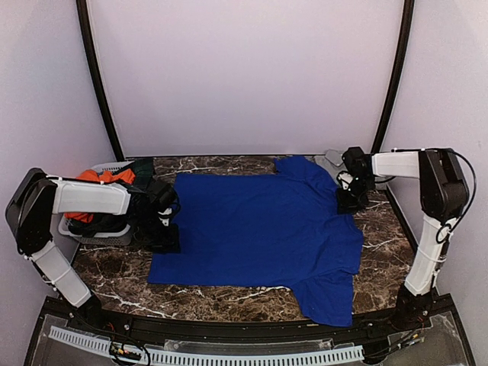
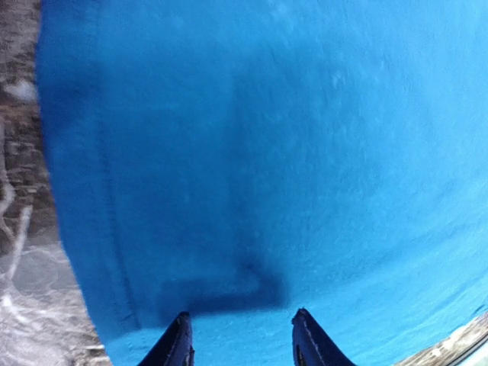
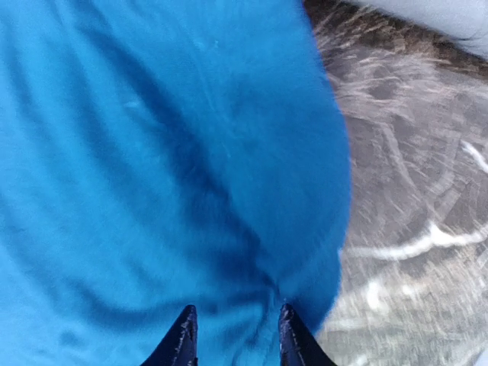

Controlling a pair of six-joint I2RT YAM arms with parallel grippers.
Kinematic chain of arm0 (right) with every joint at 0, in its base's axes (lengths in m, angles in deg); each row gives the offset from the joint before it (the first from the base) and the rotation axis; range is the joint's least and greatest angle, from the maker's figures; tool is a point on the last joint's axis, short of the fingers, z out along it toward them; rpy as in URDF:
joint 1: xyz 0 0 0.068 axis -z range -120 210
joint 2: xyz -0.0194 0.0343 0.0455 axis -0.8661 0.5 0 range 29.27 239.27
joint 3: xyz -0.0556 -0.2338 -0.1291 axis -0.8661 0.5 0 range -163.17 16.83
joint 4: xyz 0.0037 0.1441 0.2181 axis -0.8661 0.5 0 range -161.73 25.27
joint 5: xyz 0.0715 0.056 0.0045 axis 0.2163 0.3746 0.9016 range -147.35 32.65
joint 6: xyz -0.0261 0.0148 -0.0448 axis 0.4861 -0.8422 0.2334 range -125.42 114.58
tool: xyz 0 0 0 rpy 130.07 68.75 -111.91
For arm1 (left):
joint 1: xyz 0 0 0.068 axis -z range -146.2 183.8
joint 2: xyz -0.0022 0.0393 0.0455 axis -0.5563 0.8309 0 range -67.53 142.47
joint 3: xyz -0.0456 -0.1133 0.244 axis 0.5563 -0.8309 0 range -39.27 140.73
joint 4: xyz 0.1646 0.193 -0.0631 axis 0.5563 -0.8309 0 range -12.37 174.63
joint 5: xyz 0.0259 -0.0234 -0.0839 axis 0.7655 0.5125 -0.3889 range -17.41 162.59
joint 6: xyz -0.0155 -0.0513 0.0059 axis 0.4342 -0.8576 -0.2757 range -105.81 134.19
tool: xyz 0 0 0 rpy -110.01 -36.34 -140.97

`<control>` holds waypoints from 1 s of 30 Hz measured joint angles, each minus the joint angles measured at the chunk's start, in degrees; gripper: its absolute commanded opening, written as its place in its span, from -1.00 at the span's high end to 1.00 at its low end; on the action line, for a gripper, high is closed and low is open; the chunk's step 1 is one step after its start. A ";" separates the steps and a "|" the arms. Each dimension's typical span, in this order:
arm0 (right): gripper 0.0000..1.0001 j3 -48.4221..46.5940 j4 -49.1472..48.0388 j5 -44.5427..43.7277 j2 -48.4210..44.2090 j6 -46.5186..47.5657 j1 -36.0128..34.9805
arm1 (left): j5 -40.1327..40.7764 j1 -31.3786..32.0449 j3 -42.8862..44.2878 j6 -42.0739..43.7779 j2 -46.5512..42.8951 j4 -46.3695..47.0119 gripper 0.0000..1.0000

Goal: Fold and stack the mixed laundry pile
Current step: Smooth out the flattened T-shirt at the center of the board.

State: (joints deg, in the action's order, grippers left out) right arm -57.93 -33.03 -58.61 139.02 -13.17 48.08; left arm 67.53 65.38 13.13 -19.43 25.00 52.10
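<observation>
The left gripper (image 2: 240,328) sits lowest in its wrist view. Its two dark fingers (image 2: 177,345) are spread apart over smooth, flat cloth and grip nothing, and its shadow falls on the fabric just ahead. That cloth is the royal-blue T-shirt (image 1: 259,229), and this gripper stands at the hem, on the shirt's left edge. The right gripper (image 3: 236,320) also shows its fingers apart, at a rounded edge of the blue fabric where creases run in toward the gap. It does not pinch the cloth. Seen from above, it sits at the shirt's far right, beside the far sleeve. The shirt lies spread flat in the middle of the marble table (image 1: 229,296). Its long axis runs left to right, with the hem to the left and the shoulders and both sleeves to the right. At the table's left edge, partly hidden by the left arm, a pale basket (image 1: 91,238) holds a red-orange garment (image 1: 107,177) and dark cloth (image 1: 114,223).
</observation>
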 measured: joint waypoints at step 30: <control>0.28 7.02 -5.49 10.67 -2.89 -7.13 -6.62 | -0.87 -2.36 9.40 3.04 9.22 3.56 0.27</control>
State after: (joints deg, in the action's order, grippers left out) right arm -50.91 -38.52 -47.94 136.14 -20.30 41.46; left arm 66.66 63.02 22.53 -16.40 34.23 55.66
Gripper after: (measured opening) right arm 0.367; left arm 0.379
